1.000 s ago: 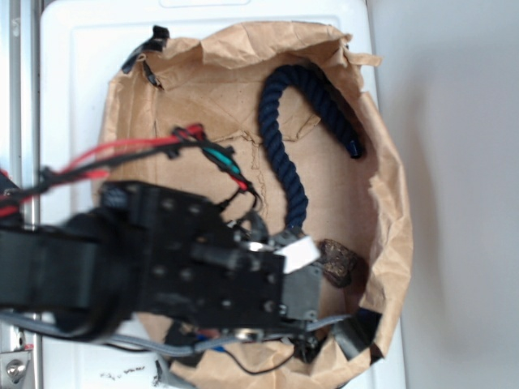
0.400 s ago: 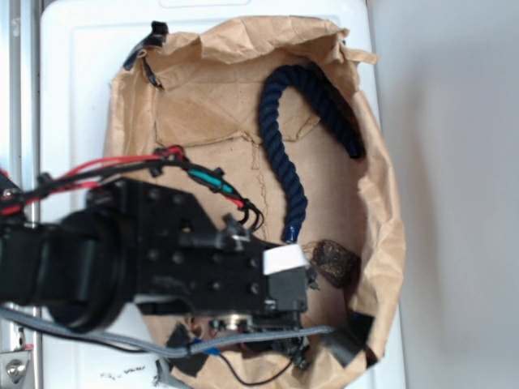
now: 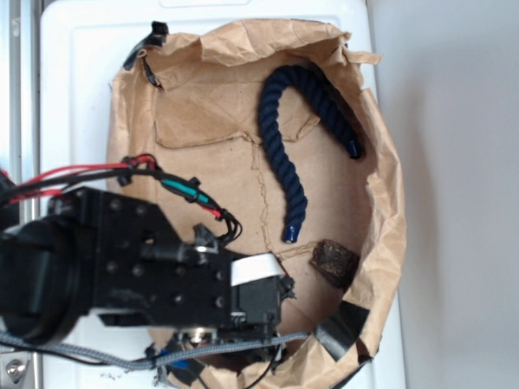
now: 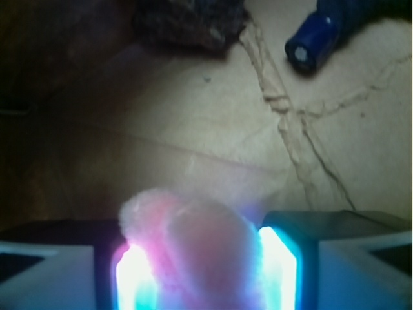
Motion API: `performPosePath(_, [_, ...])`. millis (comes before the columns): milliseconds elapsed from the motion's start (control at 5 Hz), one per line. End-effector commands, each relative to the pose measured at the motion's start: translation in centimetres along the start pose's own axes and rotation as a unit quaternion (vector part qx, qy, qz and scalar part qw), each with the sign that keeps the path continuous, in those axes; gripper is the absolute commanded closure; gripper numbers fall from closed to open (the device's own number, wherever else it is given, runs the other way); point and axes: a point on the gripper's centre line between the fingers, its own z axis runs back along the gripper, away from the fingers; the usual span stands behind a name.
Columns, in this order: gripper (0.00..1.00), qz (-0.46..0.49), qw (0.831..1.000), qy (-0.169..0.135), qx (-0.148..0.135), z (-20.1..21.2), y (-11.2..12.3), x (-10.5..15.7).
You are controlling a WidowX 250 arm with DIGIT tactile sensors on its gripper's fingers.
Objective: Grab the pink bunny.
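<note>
Bunny held between the gripper fingers

In the wrist view the bunny (image 4: 193, 248) is seen pressed between the two lit pads (image 4: 279, 268) of the gripper (image 4: 205, 271), so the gripper is judged to be closed on it, with no offset left to cover: the toy lies directly between the fingers, its fuzzy pink body poking out beyond the fingertips. Its long axis cannot be told, since only a blurred lump is shown. In the exterior view the bunny is hidden under the arm (image 3: 122, 267), at the near left of the paper bag (image 3: 389, 203). Farther off on the bag floor, a brown chunk (image 3: 334, 262) and a blue rope (image 3: 293, 138) are seen, both apart from the gripper.
</note>
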Motion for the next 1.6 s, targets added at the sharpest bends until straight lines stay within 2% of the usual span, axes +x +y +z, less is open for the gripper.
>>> performPosePath(0, [1.00, 0.078, 0.996, -0.022, -0.030, 5.8, 1.6, 1.2])
performPosePath(200, [1.00, 0.124, 0.991, -0.029, -0.032, 7.8, 3.5, 4.0])
performPosePath(400, [1.00, 0.148, 0.988, -0.043, -0.018, 8.5, 4.3, 6.4])
performPosePath(600, [1.00, 0.162, 0.986, -0.048, -0.004, 8.8, 3.9, 8.6])
performPosePath(800, [1.00, 0.146, 0.986, -0.078, 0.016, 10.5, 2.8, 9.1])
performPosePath(1000, [1.00, 0.119, 0.986, -0.097, 0.065, 12.2, 2.1, 8.7])
performPosePath(1200, [1.00, 0.095, 0.982, -0.114, 0.119, 14.0, 2.2, 7.1])
performPosePath(1400, [1.00, 0.057, 0.985, -0.108, 0.124, 14.6, 1.7, 5.6])
